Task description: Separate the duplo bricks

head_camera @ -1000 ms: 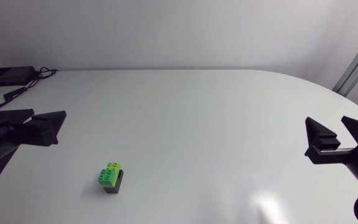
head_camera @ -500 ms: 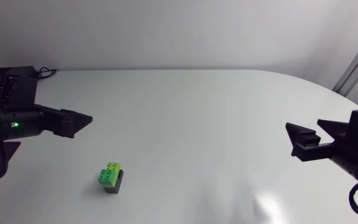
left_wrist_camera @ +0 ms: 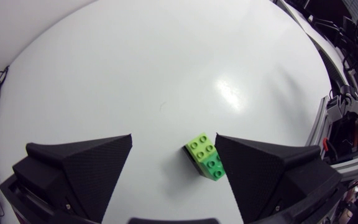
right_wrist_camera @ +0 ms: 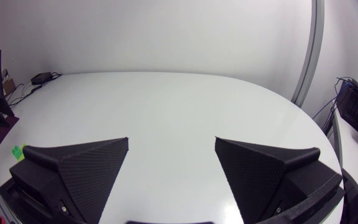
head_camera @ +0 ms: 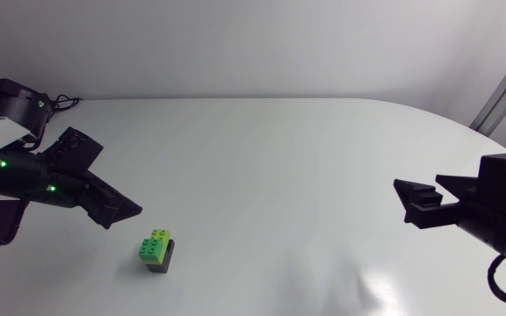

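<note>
Looking at the small stack of plastic duplo bricks (head_camera: 156,250), I see two green ones on a dark one, low on the white table (head_camera: 306,149). My left gripper (left_wrist_camera: 174,138) hangs near it, fingers spread wide. My right gripper (head_camera: 417,186), spread too, is well apart.

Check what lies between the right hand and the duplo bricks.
Nothing. In the head view only bare white table stretches from the open right hand across to the stacked duplo bricks.

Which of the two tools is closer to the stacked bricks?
The left tool, angled down just beside the green stack; the right tool is far off on the opposite side.
</note>
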`<state>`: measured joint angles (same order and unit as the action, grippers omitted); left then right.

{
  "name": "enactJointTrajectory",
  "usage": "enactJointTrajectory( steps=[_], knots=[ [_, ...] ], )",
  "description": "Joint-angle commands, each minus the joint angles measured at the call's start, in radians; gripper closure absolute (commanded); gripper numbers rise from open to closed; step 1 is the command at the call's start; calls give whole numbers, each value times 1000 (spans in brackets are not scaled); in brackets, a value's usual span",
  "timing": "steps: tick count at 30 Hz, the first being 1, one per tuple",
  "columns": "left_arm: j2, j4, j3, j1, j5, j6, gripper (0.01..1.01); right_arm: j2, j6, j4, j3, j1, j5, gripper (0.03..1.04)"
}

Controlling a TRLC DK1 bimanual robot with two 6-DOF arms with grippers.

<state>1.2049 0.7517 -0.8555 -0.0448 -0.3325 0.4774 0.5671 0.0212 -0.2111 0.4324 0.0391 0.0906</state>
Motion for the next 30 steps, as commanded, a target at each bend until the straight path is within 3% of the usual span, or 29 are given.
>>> enactJointTrajectory(
  steps=[1,6,11,21,30],
  knots=[
    [7,55,-54,-38,32,-36,100,10,-26,-7,20,-5,1,61],
    [16,163,-66,-141,130,-180,98,2,-50,-8,17,-8,-2,61],
    [58,164,-5,-288,237,-332,98,-7,-72,-10,0,-8,-3,61],
    [229,189,-14,-283,279,-393,136,-90,-76,-31,-32,-11,-5,61],
    [234,198,-31,-316,279,-421,161,-125,-76,-43,-47,-11,-5,61]
  ],
)
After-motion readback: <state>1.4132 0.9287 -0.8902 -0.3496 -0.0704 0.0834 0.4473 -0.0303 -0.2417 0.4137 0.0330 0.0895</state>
